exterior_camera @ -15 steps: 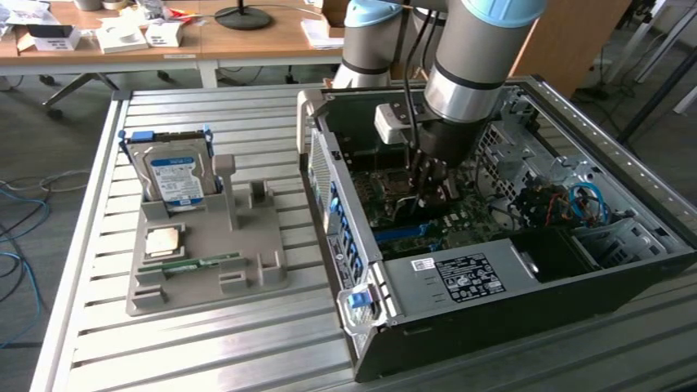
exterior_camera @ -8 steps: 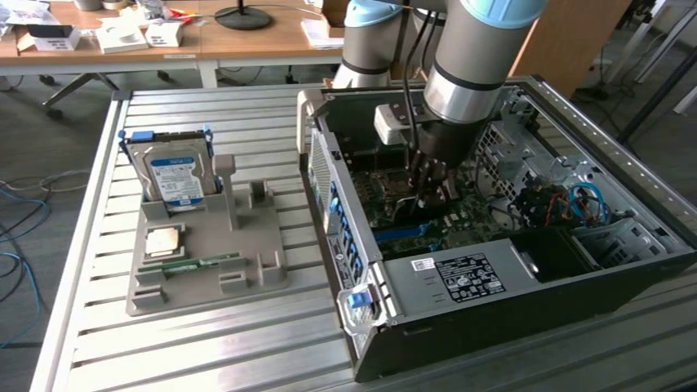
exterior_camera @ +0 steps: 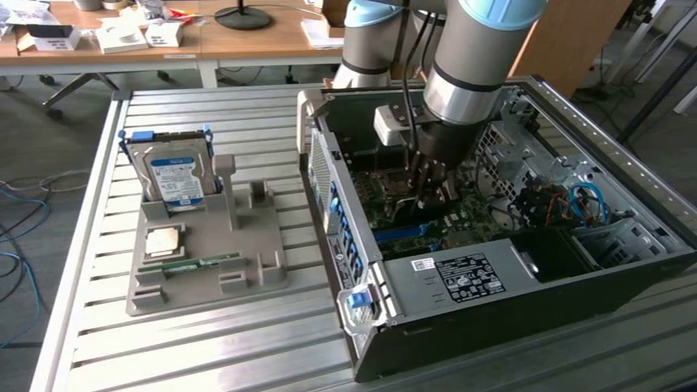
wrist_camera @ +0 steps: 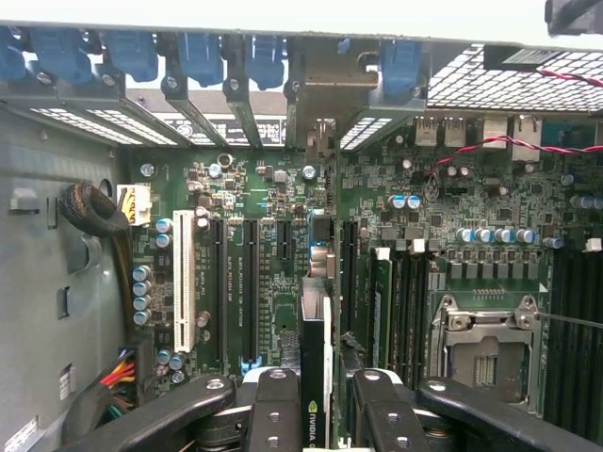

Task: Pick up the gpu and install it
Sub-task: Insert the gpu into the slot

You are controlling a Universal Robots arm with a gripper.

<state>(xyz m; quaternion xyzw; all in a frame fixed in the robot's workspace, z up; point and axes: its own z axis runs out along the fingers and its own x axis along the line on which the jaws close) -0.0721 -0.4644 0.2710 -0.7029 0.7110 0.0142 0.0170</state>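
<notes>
1. Slatted metal table [exterior_camera: 218,351] carries an open case [exterior_camera: 523,278]. Inside it we see the gpu [wrist_camera: 315,353], upright and edge-on over the motherboard [wrist_camera: 273,188].
2. We see the gripper [wrist_camera: 317,395] pinching the gpu between its black fingers [wrist_camera: 275,400], one on each face.
3. The gpu stands among the long dark slots [wrist_camera: 250,282], near the white slot [wrist_camera: 186,292]. We cannot tell whether it touches one.
4. We see the CPU socket [wrist_camera: 485,353] on the gpu's other side.
5. On the exterior view's left, well apart from the case, a grey holder [exterior_camera: 207,282] has a hard drive [exterior_camera: 176,178] standing upright in it. A memory stick [exterior_camera: 204,263] lies nearer.
6. Far behind, we see wooden desks [exterior_camera: 250,41].
</notes>
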